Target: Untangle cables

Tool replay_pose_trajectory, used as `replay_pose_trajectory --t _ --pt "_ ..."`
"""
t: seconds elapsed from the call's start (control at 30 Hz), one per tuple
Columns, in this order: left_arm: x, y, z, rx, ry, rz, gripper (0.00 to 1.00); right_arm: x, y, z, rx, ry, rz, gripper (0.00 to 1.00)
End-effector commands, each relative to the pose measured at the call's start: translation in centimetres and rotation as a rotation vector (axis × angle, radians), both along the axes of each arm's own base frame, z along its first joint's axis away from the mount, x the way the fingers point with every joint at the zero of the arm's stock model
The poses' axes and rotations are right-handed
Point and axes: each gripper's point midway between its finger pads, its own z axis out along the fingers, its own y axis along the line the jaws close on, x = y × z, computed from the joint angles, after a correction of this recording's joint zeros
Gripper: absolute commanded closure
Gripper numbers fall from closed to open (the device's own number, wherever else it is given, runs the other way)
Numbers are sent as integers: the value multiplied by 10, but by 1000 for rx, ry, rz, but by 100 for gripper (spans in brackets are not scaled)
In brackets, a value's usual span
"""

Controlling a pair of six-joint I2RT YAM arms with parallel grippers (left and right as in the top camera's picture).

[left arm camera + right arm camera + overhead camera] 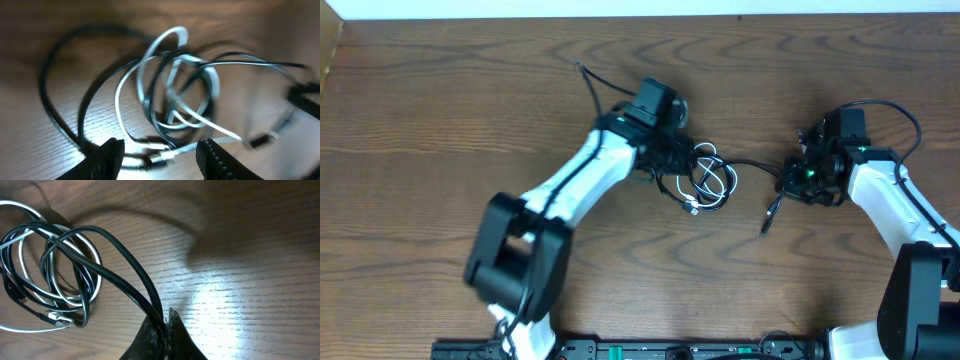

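- Sitting on the wooden table (440, 100): cable tangle (708, 180), with a white cable (170, 40) looped through several black cables.
- Left gripper (162, 160) is at the tangle's left edge. Its fingers (107, 157) are apart and above the tangle. They are not clamped on anything I can see.
- The left wrist view is motion-blurred, so I cannot tell whether those fingers touch the strands.
- Right gripper (164, 322) is just right of the tangle, fingers pressed together and clamped on a black cable (125, 265).
- That black cable runs from the pinch straight back into the tangle's loops.
- A loose black plug end (768, 218) hangs from the right gripper, lower right of the tangle.
- The black cable up-left of the tangle, past the left gripper, is the left arm's own.
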Motion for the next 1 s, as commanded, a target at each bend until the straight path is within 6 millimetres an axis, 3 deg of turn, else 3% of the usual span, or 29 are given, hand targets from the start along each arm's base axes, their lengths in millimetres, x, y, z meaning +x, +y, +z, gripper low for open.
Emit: replay_pose_trajectory --t 0.0,0.1,0.33,0.47,0.7,0.83,0.97 --pt "6 4 -28 50 67 133 49 3 -2 7 2 -26 7 99" --pt "8 -3 -42 46 82 147 49 3 -2 7 1 -26 7 99" --pt "14 -18 -47 20 44 129 49 3 -2 7 1 -27 7 99" --pt "15 -22 -60 23 50 124 51 3 -2 7 1 -26 7 99" --pt "12 -20 -78 44 80 127 68 3 -2 7 1 -27 7 99" --pt "17 -23 -75 28 58 127 92 4 -2 7 1 -33 7 99" --pt "24 -25 -60 9 5 97 93 5 -5 6 -16 -34 2 99"
